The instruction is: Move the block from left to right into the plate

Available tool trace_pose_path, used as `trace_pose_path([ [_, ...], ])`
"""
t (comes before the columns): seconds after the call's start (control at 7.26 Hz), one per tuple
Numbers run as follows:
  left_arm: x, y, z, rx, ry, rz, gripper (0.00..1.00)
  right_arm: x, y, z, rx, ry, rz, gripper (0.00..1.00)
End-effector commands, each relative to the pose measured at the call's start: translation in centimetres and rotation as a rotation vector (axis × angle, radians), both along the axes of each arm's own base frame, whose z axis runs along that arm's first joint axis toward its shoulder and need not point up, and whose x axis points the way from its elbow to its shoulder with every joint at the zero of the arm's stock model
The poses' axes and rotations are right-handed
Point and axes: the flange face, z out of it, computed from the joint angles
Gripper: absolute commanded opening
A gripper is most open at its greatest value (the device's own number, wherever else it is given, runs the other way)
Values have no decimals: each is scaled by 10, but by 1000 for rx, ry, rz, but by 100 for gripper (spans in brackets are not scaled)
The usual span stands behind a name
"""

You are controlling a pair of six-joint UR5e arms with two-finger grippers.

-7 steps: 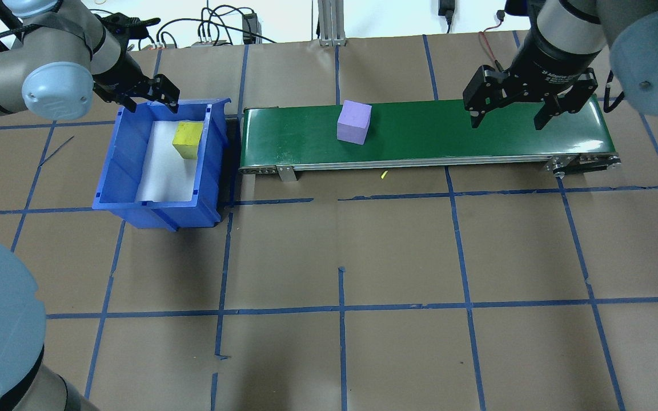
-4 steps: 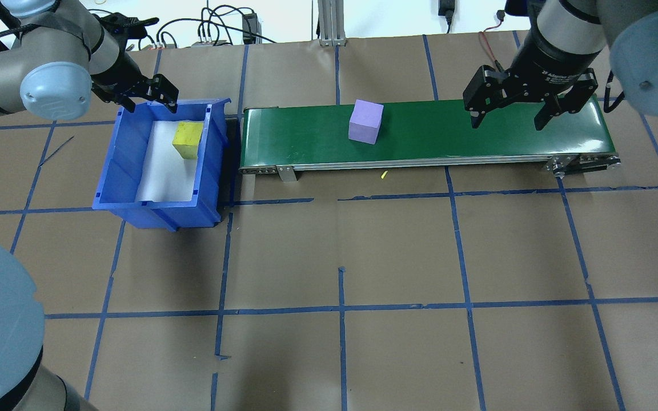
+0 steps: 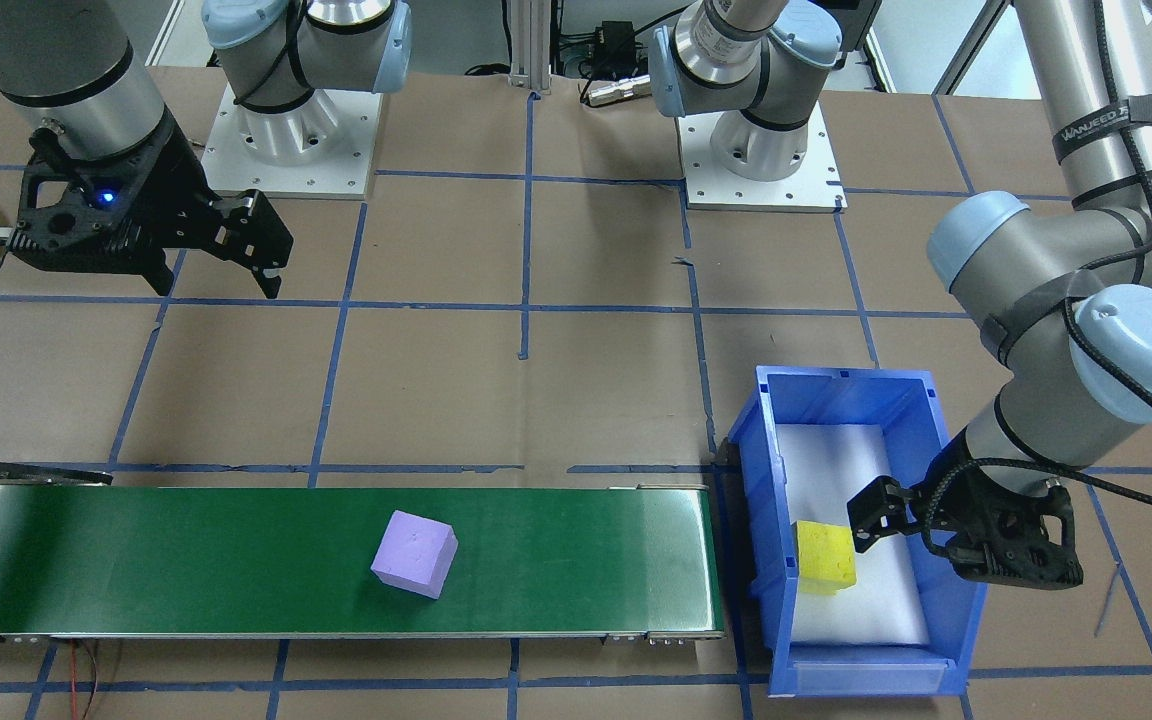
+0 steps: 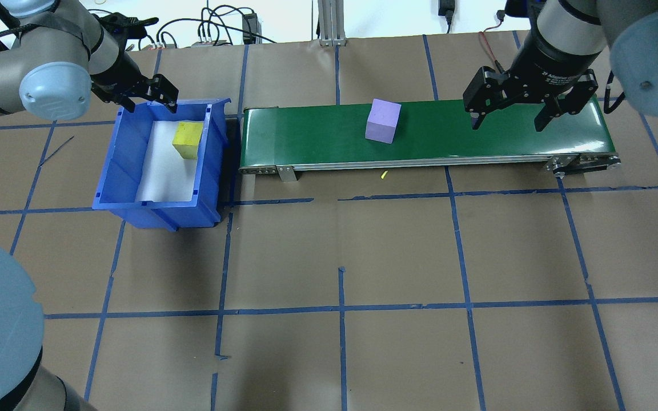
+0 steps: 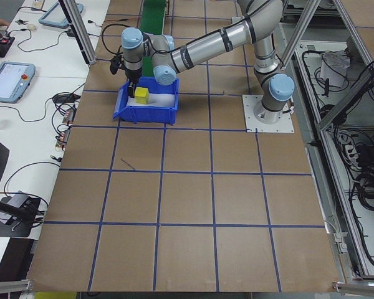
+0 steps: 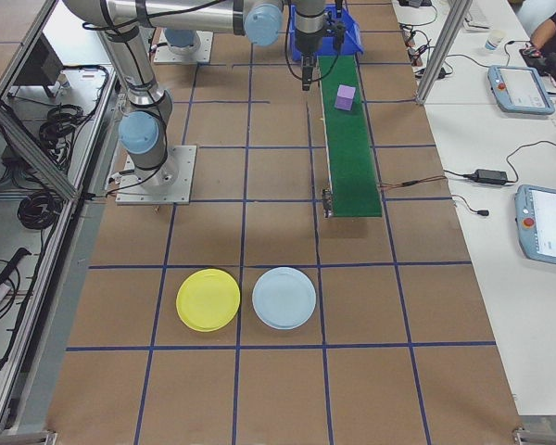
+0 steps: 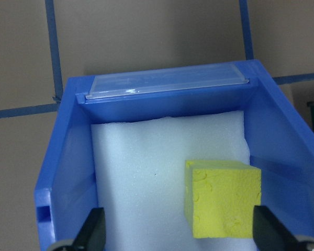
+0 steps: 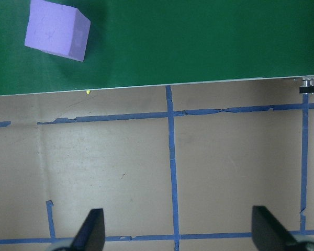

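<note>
Purple foam cube [image 4: 382, 120] sits mid green belt [image 4: 306, 137] in the overhead view, right gripper [image 4: 508, 119] wide open above the belt's right end, left gripper [image 4: 147, 103] open over the blue bin's [image 4: 157, 214] far wall, while the right-side view shows the yellow plate [image 6: 208, 299] far away near a pale blue plate [image 6: 284, 298].

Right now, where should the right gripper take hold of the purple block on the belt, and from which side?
Probably from straight above, closing on two opposite vertical faces of the purple block. It sits flat on the green belt with nothing beside it, but turned slightly against the belt's edges, so the open right gripper would likely need a small wrist rotation to meet the faces squarely.
</note>
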Motion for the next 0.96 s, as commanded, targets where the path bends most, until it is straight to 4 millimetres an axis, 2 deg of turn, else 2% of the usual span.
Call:
trace_pose_path([
  [0.0,0,0,0,1,0,0,100,0,0,0,-1,1,-1,100],
  [0.69,0,0,0,0,0,0,100,-2,-3,5,-22,11,-2,100],
  [0.83,0,0,0,0,0,0,100,4,-1,4,-22,10,4,100],
])
